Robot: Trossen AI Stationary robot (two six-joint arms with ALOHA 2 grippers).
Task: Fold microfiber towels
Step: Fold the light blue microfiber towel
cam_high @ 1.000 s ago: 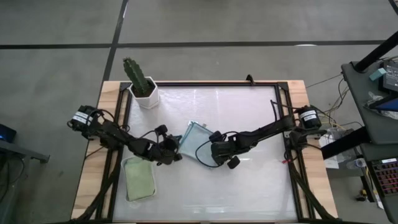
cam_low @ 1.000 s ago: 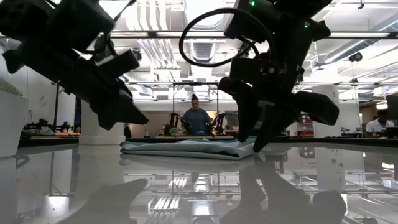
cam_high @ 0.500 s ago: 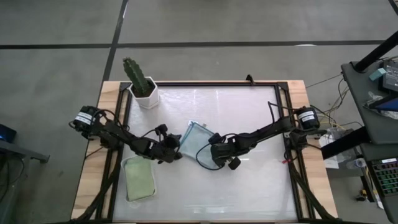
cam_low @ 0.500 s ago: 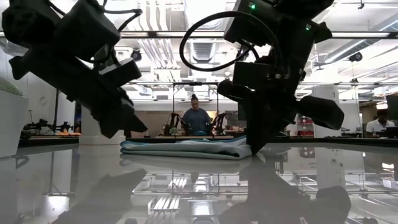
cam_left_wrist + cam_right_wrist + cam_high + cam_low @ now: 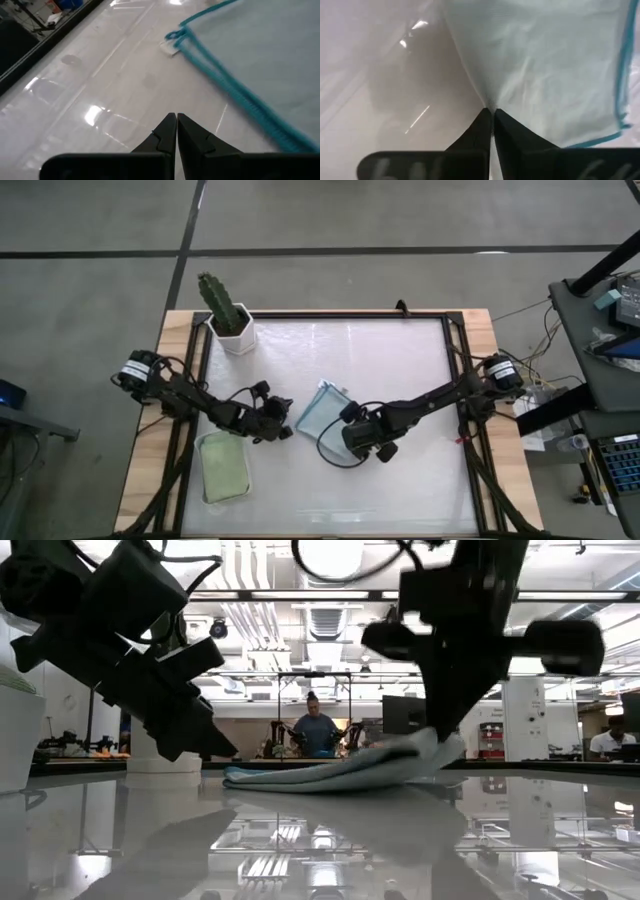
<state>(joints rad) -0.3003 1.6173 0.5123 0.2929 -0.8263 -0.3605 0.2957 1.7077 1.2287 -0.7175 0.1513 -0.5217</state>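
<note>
Glossy white tabletop, workshop room behind in the low view with a person far back (not involved). My right gripper is clenched on an edge of the pale blue towel; in my right wrist view the cloth pinches in right at the fingertips and fans away from them. A second ago those jaws stood apart over the towel, so the grab just happened. That held edge is now raised off the table (clear in the low view, where the towel ramps up to the gripper while its far side lies flat). In the high view the towel has also slid a bit toward the front of the table compared with before, and my right gripper sits at its front-right side.

My left gripper is shut on nothing, hovering just beside the towel's teal-stitched border, not touching it as far as I can tell; in the high view it is just left of the towel.

Outward: sage green towel already folded at front left, potted cactus at back left.

Judgement: fold just starting; next, carry the lifted edge over onto the opposite side.
</note>
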